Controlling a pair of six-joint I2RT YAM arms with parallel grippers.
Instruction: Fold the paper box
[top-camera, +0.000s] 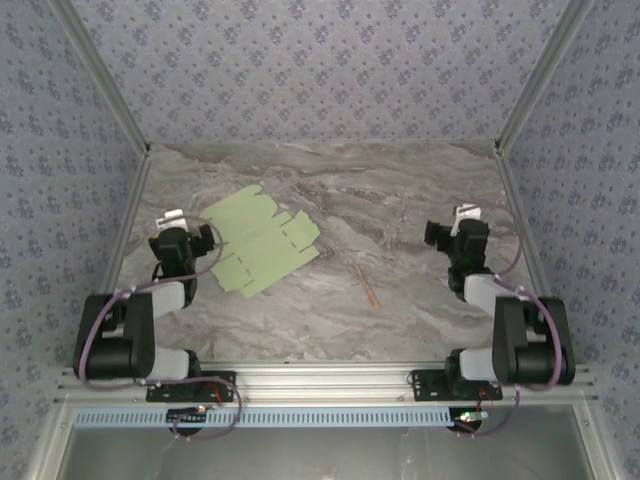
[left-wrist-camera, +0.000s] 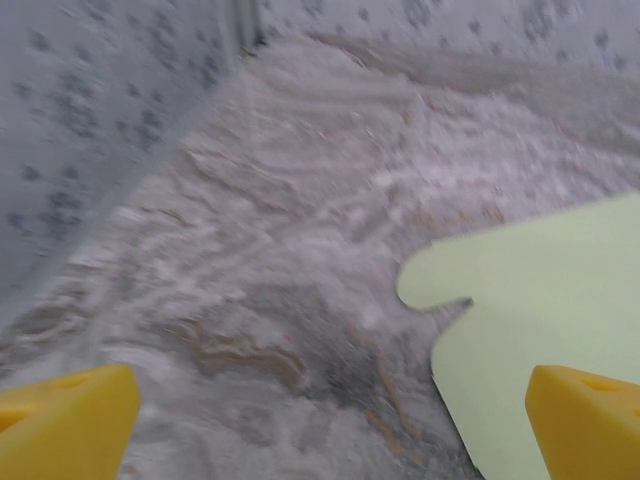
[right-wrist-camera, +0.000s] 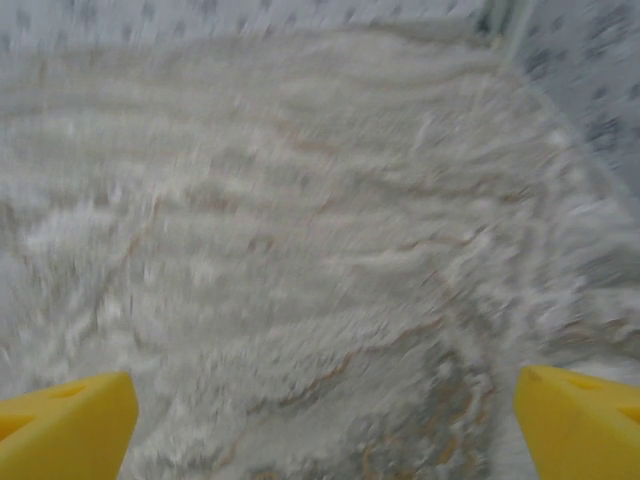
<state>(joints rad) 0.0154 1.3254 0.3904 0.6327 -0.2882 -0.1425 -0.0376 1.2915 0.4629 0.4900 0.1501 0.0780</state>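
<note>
Grey-brown marbled tabletop (top-camera: 400, 200), walled in blue-grey flower-patterned fabric (top-camera: 320, 60). The paper box (top-camera: 262, 240), a flat pale green die-cut card sheet, lies left of centre, just right of the left gripper (left-wrist-camera: 330, 410). The right gripper (right-wrist-camera: 325, 410) is well apart on the right. Both yellow-fingered grippers gape wide and hold nothing. A thin tan wooden stick (top-camera: 367, 285) lies between them.

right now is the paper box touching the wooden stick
Apart. The top view shows the flat paper box lying left of the wooden stick, with a strip of bare table plainly between them.

Black arms (top-camera: 130, 340), yellow fingers (left-wrist-camera: 60, 425), lilac cables (top-camera: 81, 345)
</note>
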